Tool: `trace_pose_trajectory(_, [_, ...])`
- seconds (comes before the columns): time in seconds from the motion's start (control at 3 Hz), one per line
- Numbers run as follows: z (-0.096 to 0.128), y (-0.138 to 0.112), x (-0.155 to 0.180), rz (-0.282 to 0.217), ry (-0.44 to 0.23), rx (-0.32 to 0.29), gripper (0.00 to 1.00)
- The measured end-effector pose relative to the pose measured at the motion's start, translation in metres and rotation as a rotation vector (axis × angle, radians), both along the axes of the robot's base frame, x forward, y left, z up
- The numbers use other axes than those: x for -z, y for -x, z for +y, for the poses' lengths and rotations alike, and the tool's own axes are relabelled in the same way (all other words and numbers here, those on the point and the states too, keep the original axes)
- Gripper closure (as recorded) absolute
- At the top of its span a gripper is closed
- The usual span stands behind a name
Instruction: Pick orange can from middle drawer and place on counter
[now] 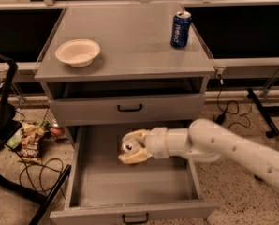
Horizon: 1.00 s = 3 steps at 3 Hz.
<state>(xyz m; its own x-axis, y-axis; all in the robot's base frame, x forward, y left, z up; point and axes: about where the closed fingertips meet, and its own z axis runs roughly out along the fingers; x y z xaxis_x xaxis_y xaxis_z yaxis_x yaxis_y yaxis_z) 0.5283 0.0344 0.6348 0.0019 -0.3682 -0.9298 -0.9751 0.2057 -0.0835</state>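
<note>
The middle drawer (88, 186) is pulled open below the shut upper handled drawer. My gripper (131, 146) reaches in from the right, over the drawer's back half. Its pale fingers are shut on the orange can (129, 146), which lies tilted with its silver top facing the camera, lifted above the drawer floor. Most of the can's body is hidden by the fingers. The grey counter (130, 46) tops the cabinet above.
A white bowl (77, 52) sits on the counter's left side and a blue Pepsi can (180, 29) at its back right. A snack bag (31, 142), cables and a black frame lie on the floor to the left.
</note>
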Motion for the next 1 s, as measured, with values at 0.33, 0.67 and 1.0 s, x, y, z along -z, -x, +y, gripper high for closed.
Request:
trace_pose_trajectory(0.33, [-0.026,-0.021,-0.115,-0.036,-0.025,0.013,1.00])
trace_pose_trajectory(0.67, [-0.050,-0.084,-0.243,-0.031,-0.070,0.101,1.00])
trace_pose_trajectory(1.0, [-0.050,-0.084,-0.244,-0.034,-0.071,0.101,1.00])
